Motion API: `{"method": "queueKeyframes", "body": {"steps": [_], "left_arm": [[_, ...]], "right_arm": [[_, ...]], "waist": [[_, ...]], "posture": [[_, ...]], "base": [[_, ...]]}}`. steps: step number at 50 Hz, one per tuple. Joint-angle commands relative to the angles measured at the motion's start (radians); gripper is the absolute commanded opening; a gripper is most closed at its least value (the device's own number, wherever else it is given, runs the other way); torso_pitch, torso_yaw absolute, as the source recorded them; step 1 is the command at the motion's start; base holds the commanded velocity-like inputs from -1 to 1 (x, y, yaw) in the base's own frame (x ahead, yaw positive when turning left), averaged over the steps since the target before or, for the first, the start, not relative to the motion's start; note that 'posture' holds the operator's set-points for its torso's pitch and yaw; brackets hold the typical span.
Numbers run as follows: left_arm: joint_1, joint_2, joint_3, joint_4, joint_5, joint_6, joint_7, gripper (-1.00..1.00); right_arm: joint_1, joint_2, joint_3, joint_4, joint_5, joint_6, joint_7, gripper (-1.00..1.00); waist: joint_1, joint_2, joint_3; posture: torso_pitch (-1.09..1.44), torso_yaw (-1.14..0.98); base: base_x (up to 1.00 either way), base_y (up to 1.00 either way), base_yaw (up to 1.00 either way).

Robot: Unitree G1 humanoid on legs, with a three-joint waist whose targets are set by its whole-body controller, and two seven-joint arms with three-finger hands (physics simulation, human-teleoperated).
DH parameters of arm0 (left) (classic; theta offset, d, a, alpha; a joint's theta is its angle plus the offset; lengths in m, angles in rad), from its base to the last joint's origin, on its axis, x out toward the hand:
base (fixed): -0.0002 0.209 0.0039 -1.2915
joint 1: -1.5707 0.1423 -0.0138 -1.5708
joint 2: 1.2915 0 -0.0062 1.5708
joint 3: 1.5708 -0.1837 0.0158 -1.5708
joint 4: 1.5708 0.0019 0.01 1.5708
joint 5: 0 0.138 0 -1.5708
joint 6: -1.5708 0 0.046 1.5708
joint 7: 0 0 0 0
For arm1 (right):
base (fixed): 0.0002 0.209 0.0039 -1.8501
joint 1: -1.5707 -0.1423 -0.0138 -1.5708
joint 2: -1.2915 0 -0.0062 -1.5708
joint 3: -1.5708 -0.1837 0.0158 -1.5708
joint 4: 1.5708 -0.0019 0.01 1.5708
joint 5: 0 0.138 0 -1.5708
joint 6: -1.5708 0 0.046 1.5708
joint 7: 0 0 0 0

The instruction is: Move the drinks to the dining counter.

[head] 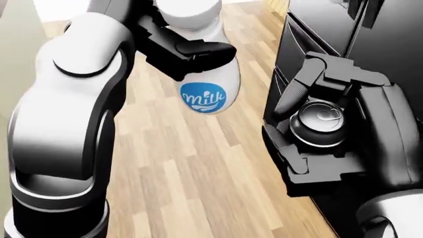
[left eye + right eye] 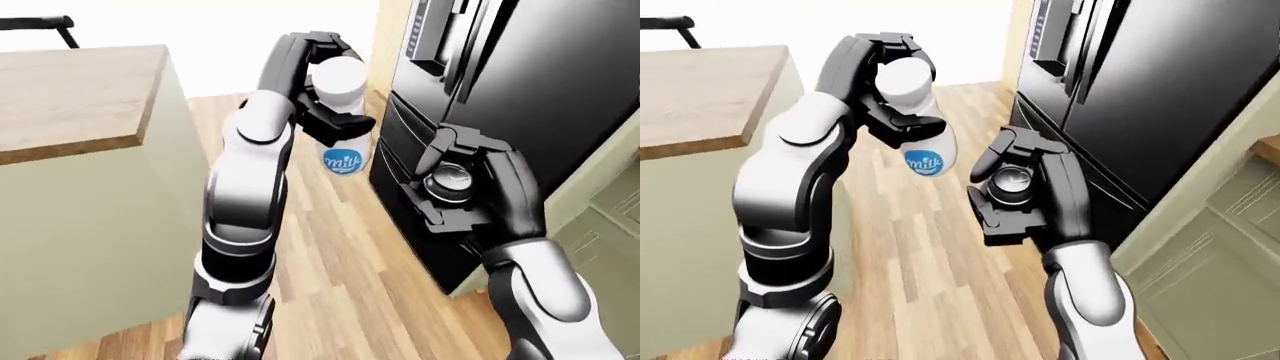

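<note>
Head view cuts off the milk (image 1: 202,79) top in the left hand (image 1: 178,47)'s grip; right hand (image 1: 331,144) fingers hide the clasped can (image 1: 321,124)'s sides

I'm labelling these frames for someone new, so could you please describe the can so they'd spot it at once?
Find the tall black fridge on the right of the left-eye view. Just before it, the black right hand grips a small silver can, its pull-tab top facing the camera. The other drink, the white milk bottle, has a blue logo.
</note>
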Motion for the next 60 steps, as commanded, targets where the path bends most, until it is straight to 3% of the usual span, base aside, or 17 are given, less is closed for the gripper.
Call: {"method": "queueKeyframes", "body": {"steps": [1,2,5,10,13,15,20,26,29,30,33,43,46,48,49,51,60], "left_arm": [[-0.032,-0.002,0.000,-0.037,-0.001,-0.035,0.003,-1.00],[-0.031,-0.002,0.000,-0.037,-0.001,-0.036,0.003,-1.00],[-0.032,-0.003,-0.003,-0.041,0.001,-0.032,0.002,-1.00],[-0.033,-0.005,-0.003,-0.044,0.003,-0.030,0.000,-1.00],[-0.032,-0.005,-0.005,-0.045,0.004,-0.031,-0.001,-1.00],[-0.029,-0.005,-0.005,-0.046,0.005,-0.030,-0.003,-1.00],[-0.027,-0.004,-0.002,-0.052,0.005,-0.028,-0.005,-1.00],[-0.025,-0.001,-0.001,-0.061,0.005,-0.021,-0.006,-1.00],[-0.026,-0.002,-0.005,-0.073,0.007,-0.009,-0.009,-1.00],[-0.030,-0.002,-0.007,-0.080,0.008,-0.002,-0.011,-1.00],[-0.048,0.001,-0.013,-0.113,0.017,0.038,-0.026,-1.00],[-0.132,0.040,0.008,-0.199,0.016,0.185,-0.089,-1.00],[-0.148,0.062,0.014,-0.240,0.005,0.234,-0.102,-1.00],[-0.158,0.077,0.015,-0.266,-0.002,0.264,-0.111,-1.00],[-0.163,0.084,0.015,-0.276,-0.005,0.276,-0.114,-1.00],[-0.178,0.097,0.021,-0.295,-0.012,0.305,-0.120,-1.00],[-0.187,0.133,0.027,-0.344,-0.043,0.357,-0.124,-1.00]], "right_arm": [[-0.017,-0.004,-0.011,-0.025,-0.006,-0.030,-0.007,-1.00],[-0.018,-0.004,-0.011,-0.027,-0.007,-0.027,-0.008,-1.00],[-0.019,-0.004,-0.013,-0.024,-0.006,-0.028,-0.007,-1.00],[-0.031,-0.007,-0.024,-0.033,-0.002,-0.012,-0.006,-1.00],[-0.036,-0.009,-0.026,-0.034,0.000,-0.006,-0.008,-1.00],[-0.036,-0.008,-0.024,-0.033,0.001,-0.006,-0.009,-1.00],[-0.032,-0.011,-0.014,-0.033,0.004,0.002,-0.007,-1.00],[-0.035,-0.007,-0.020,-0.035,0.008,0.004,-0.009,-1.00],[-0.032,-0.014,-0.018,-0.033,-0.003,-0.003,-0.013,-1.00],[-0.035,-0.015,-0.020,-0.037,-0.005,-0.001,-0.014,-1.00],[-0.047,-0.016,-0.024,-0.045,-0.006,0.015,-0.013,-1.00],[-0.147,-0.049,-0.072,-0.067,0.012,0.114,-0.009,-1.00],[-0.172,-0.060,-0.084,-0.067,0.024,0.132,-0.017,-1.00],[-0.186,-0.067,-0.090,-0.067,0.034,0.142,-0.023,-1.00],[-0.189,-0.069,-0.091,-0.067,0.039,0.144,-0.027,-1.00],[-0.193,-0.073,-0.092,-0.067,0.050,0.146,-0.035,-1.00],[-0.195,-0.088,-0.091,-0.067,0.087,0.147,-0.067,-1.00]], "waist": [[-0.008,-0.032,-0.037],[-0.003,0.000,-0.033],[0.004,0.001,-0.035],[-0.003,0.060,-0.027],[-0.009,0.106,-0.028],[-0.008,0.160,-0.043],[0.004,0.115,-0.044],[-0.008,0.072,-0.001],[0.003,0.008,-0.024],[-0.003,0.049,-0.035],[-0.017,0.020,-0.050],[-0.030,0.070,-0.046],[-0.037,0.115,-0.044],[-0.040,0.192,-0.062],[-0.035,0.142,-0.046],[-0.033,0.143,-0.036],[-0.030,0.075,-0.027]], "posture": [[0.00,0.00],[0.00,0.00],[0.00,0.00],[0.00,0.00],[0.00,0.00],[0.00,0.00],[0.00,0.00],[0.00,0.00],[0.00,0.00],[0.00,0.00],[0.00,0.00],[0.00,0.00],[0.00,0.00],[0.00,0.00],[0.00,0.00],[0.00,0.00],[0.00,0.00]], "base": [[0.00,0.00,1.00],[0.00,0.00,1.00],[0.00,0.00,1.00],[0.00,0.00,1.00],[0.00,0.00,1.00],[0.00,0.00,1.00],[0.00,0.00,0.90],[0.00,0.00,0.00],[0.00,0.00,0.00],[0.00,0.20,0.00],[0.00,0.30,0.00],[0.00,0.39,0.00],[0.00,0.48,0.00],[0.00,0.48,0.00],[0.00,0.48,0.00],[0.00,0.48,0.00],[0.00,0.48,0.00]]}}
